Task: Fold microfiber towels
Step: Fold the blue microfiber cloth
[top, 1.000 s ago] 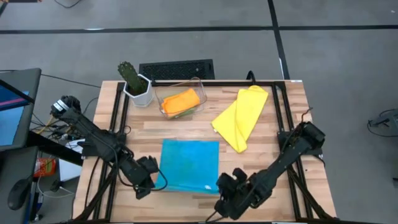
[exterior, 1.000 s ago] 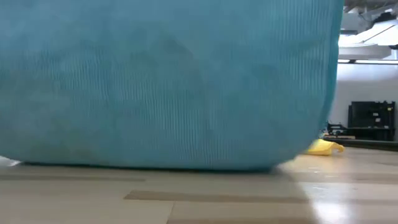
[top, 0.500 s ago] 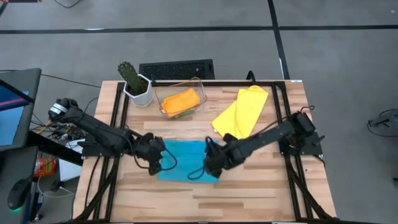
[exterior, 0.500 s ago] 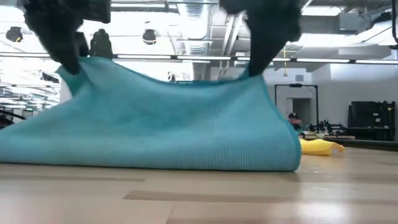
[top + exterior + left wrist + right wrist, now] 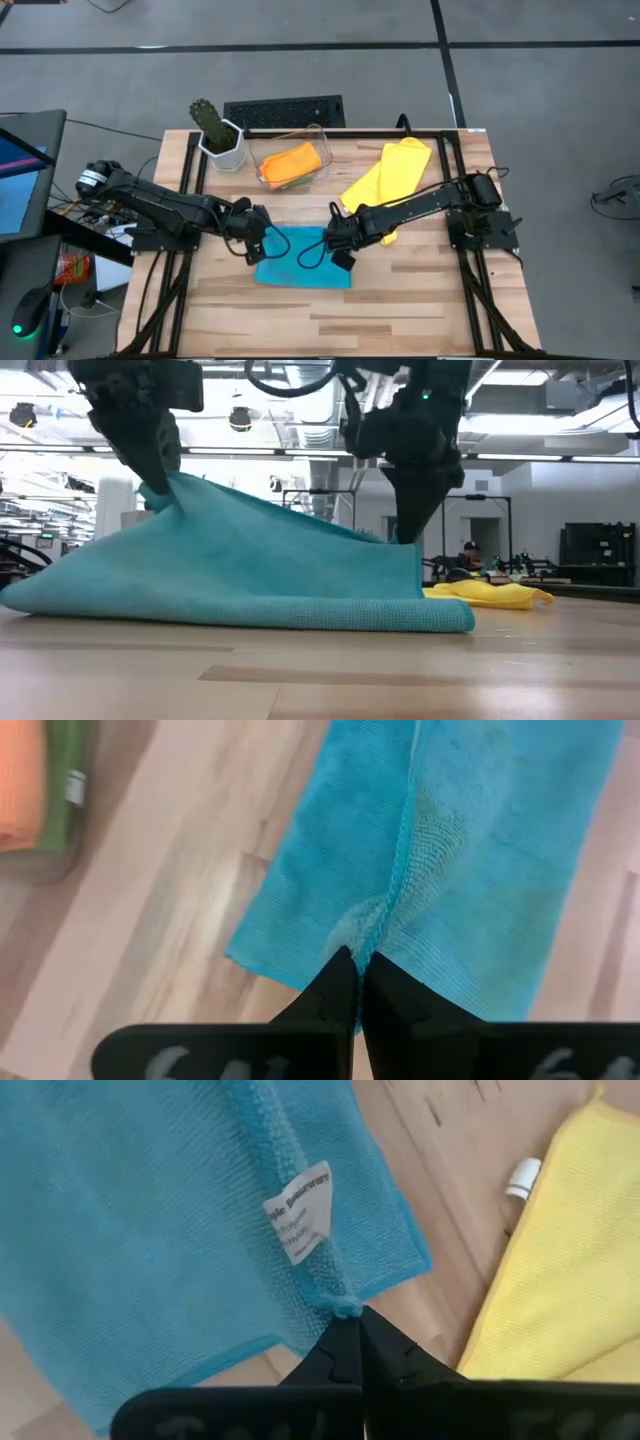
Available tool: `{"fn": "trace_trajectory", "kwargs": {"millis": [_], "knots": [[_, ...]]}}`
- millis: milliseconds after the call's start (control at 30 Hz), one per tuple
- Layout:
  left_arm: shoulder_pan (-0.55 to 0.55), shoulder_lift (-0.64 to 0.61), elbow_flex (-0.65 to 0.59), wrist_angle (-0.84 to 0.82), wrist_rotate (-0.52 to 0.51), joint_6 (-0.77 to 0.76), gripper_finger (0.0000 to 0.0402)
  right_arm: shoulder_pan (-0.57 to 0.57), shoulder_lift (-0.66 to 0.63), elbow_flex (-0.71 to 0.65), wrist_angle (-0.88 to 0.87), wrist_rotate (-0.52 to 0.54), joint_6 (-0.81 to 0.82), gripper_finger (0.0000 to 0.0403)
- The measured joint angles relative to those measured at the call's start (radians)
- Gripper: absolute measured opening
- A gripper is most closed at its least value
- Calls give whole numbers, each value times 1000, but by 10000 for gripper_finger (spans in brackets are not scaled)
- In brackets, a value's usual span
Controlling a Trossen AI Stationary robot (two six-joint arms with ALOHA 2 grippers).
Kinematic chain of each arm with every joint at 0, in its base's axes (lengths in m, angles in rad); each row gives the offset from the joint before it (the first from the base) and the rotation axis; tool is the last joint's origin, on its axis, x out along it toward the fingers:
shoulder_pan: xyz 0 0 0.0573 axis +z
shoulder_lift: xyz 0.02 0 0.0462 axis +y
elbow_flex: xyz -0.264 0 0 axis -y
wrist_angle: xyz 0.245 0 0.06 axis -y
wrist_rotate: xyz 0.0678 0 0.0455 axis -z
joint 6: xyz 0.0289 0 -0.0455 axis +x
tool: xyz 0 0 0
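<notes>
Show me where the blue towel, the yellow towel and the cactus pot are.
blue towel (image 5: 305, 268): high view, flat middle of the cloth.
yellow towel (image 5: 395, 175): high view, centre of the folded cloth.
cactus pot (image 5: 224, 150): high view, white pot's side.

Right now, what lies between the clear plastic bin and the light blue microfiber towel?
Only bare wooden tabletop, seen in the high view between bin and towel.

green towel (image 5: 66, 790) mostly hidden under orange towel (image 5: 290, 161)
</notes>
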Motion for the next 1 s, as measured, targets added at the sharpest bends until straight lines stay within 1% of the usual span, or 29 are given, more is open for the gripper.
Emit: {"fn": "trace_trajectory", "kwargs": {"millis": [100, 167, 200, 300, 367, 567, 867, 1000], "knots": [[12, 0, 0, -1, -8, 4, 0, 7, 0, -1, 3, -5, -8, 7], [16, 0, -9, 14, -8, 5, 0, 7, 0, -1, 3, -27, -26, 7], [19, -1, -25, 41, 3, 3, 0, 7, 0, -1, 4, -40, -27, 7], [23, 0, -98, 121, 82, -31, 0, 6, 0, 5, 13, -49, -10, 7], [21, 0, -136, 145, 106, -71, 0, 16, -18, 11, 10, -46, -3, 7], [19, 0, -153, 135, 98, -117, 0, 24, -36, 11, -10, -60, 11, 7], [28, 0, -213, 197, 87, -115, 0, -6, -36, -17, 16, -50, 19, 8], [36, 0, -214, 207, 79, -104, 0, -27, -36, -34, 39, -50, 19, 8]]}}
